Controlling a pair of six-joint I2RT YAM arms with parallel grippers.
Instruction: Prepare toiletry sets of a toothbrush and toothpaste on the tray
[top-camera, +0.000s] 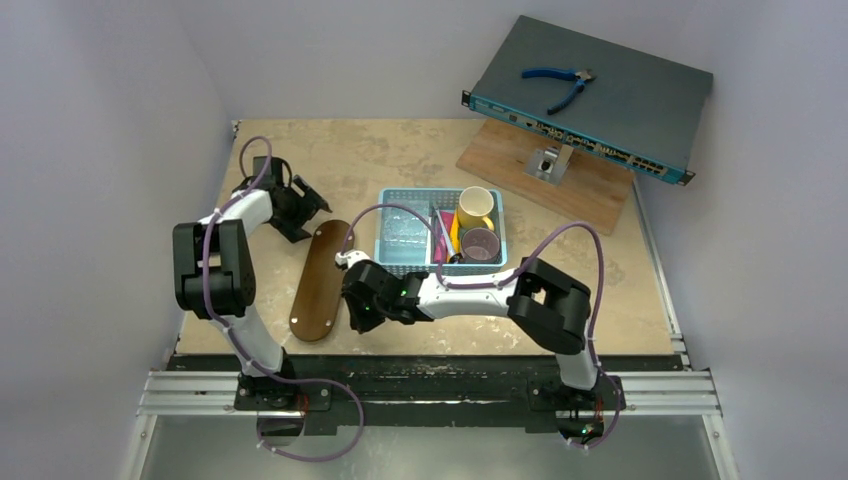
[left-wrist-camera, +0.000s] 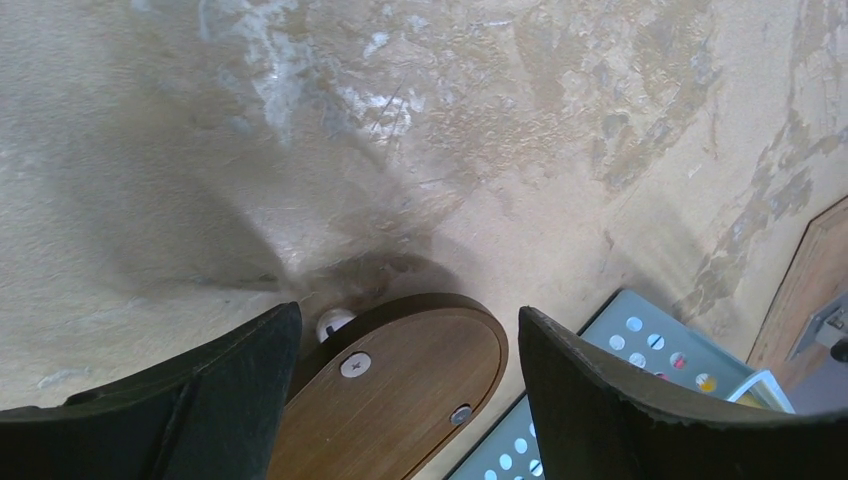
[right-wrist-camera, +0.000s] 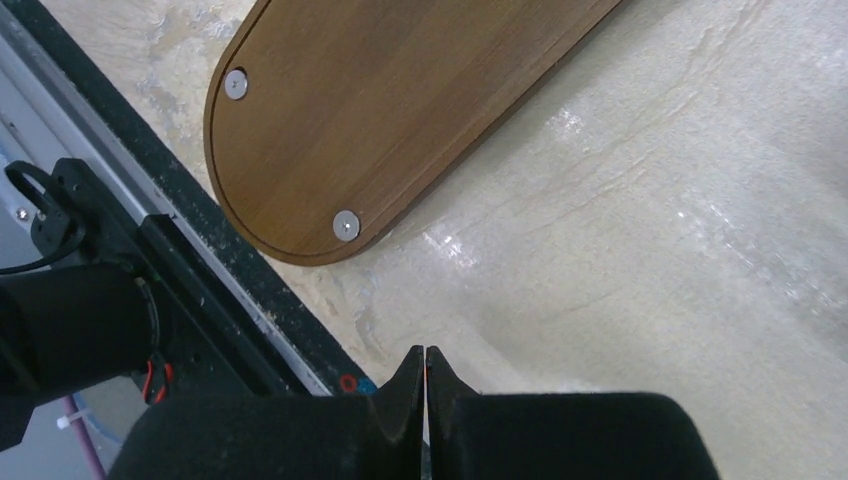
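Toiletry sets (top-camera: 444, 236), soft tapered tubes in pink and yellow, lie in the light-blue mesh basket (top-camera: 405, 235) toward the middle of the table (top-camera: 400, 150), tucked beside a yellow cup (top-camera: 475, 208) and a purple cup (top-camera: 481, 244). None is on the tray yet, and the thin brushes are too small to make out. The tray (top-camera: 320, 281), a dark-brown wooden oval with rounded ends and bright screw heads, lies near the table's left near corner, running from the near edge toward the basket. The left gripper (left-wrist-camera: 408, 325) hangs over the tray's far end, its padded black fingers spread wide to either side of the wood, apparently lined up to square the board before loading. The right gripper (right-wrist-camera: 425, 362), fingers pressed together and holding nothing, hovers low over the mottled beige tabletop just beside the tray's near end.
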